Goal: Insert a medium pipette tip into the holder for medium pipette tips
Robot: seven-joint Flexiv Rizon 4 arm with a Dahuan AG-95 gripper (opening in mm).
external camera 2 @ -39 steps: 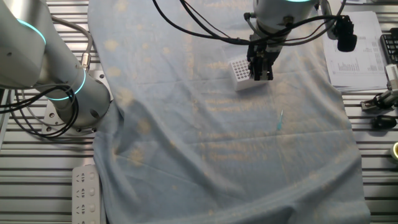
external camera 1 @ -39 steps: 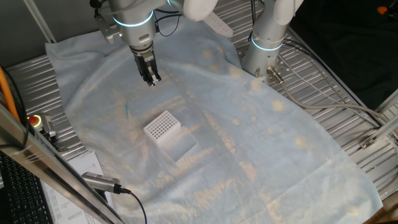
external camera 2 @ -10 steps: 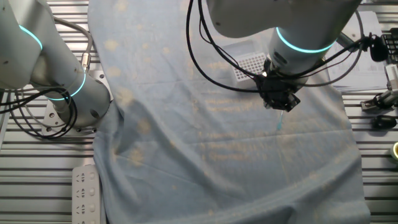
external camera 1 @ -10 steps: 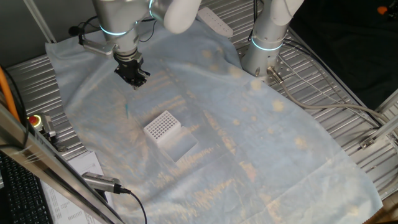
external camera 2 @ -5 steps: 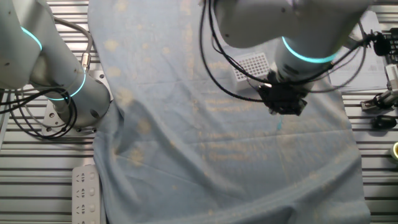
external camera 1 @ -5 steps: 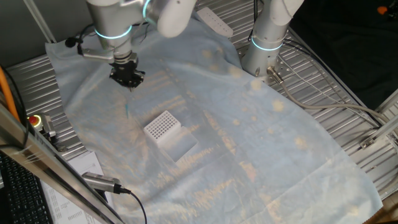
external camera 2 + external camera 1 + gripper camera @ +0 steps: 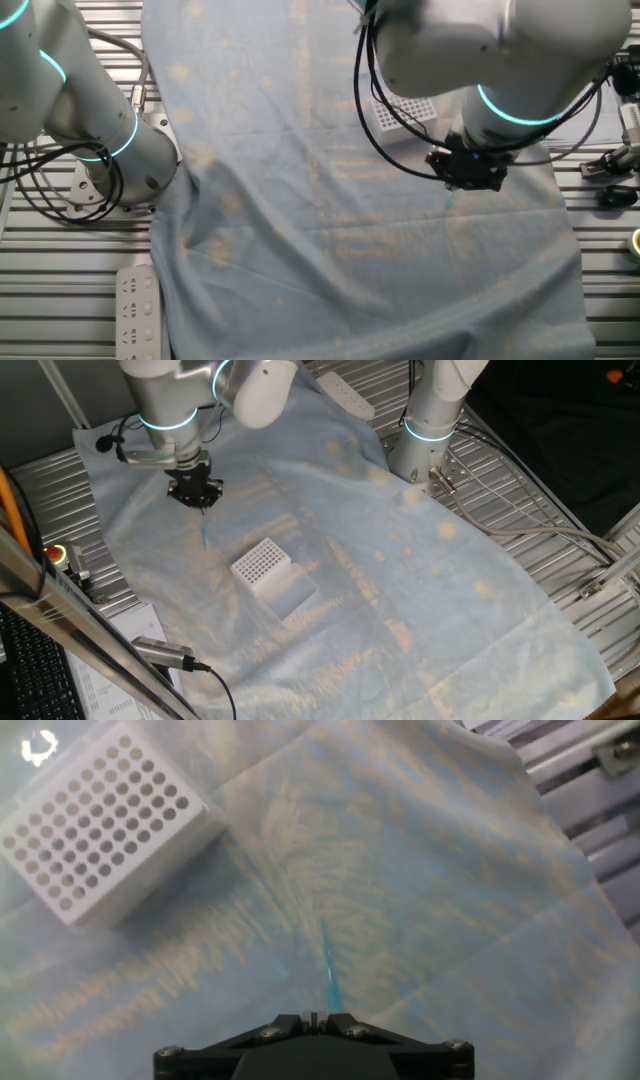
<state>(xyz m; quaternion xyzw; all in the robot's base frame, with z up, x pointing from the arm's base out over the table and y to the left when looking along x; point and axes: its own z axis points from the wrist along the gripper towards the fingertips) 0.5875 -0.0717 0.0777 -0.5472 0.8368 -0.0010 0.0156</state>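
Gripper (image 7: 203, 501), its opening not discernible, poised above the blue pipette tip (image 7: 327, 965) lying flat on the cloth (image 7: 400, 580), well apart from the white holder (image 7: 100, 815); wrinkled fabric could snag or deflect the thin tip during pickup.

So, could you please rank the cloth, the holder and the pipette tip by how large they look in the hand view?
1. Cloth, filling most of the frame.
2. Holder.
3. Pipette tip, a thin sliver, far smaller.

All three lie at similar depth, so the order is safe.
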